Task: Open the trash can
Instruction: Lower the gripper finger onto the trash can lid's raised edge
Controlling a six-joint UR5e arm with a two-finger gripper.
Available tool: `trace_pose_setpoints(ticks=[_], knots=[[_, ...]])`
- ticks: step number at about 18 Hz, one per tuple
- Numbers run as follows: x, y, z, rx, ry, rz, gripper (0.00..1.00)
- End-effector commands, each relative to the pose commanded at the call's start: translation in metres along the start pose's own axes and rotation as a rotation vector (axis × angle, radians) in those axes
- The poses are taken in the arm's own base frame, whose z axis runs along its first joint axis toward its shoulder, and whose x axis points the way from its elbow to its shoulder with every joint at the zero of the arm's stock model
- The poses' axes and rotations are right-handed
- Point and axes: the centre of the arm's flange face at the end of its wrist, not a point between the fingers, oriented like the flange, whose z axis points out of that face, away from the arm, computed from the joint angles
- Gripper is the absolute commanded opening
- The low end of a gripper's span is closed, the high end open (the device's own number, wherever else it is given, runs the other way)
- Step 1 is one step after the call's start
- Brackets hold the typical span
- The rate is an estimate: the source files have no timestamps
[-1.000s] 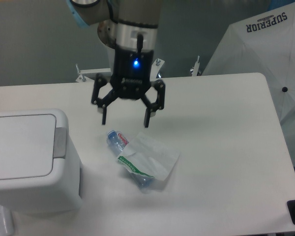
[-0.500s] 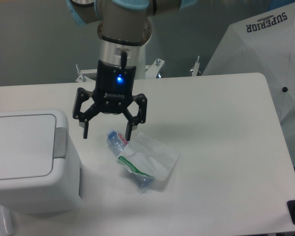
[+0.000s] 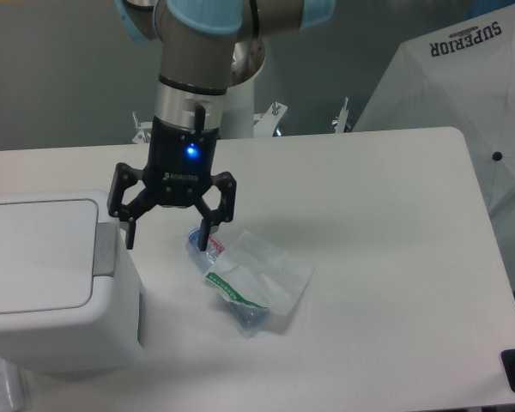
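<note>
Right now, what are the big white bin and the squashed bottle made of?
The trash can looks like white plastic: smooth, matte, with rounded moulded corners. Its grey tab looks like plastic too. The bottle seems to be thin clear plastic, see-through and crumpled; its loose white label could be film or paper.

Silver arm, blue joints, black tool (image 3: 167, 239)

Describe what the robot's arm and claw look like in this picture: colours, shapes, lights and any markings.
The arm is a thick grey metal cylinder with light blue joint caps at the top. Below it sits a black wrist block carrying a glowing blue light and small white lettering reading ROBOTIQ. The claw is black, with two jointed, angular fingers branching out from that block. No loose cables are visible.
</note>
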Motion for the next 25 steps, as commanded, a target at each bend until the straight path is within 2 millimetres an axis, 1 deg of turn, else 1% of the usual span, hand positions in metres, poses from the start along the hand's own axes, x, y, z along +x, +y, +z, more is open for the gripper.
trace_pose_setpoints(ticks=[3, 7, 16, 19, 25], knots=[[0.002, -0.001, -0.001, 0.002, 0.003, -0.004, 1.0], [0.002, 0.002, 0.006, -0.01, 0.004, -0.009, 1.0], [0.002, 0.002, 0.007, -0.01, 0.003, -0.037, 1.0], [0.004, 0.005, 0.013, -0.023, 0.005, -0.035, 1.0], [0.005, 0.007, 0.018, -0.031, 0.007, -0.032, 1.0]])
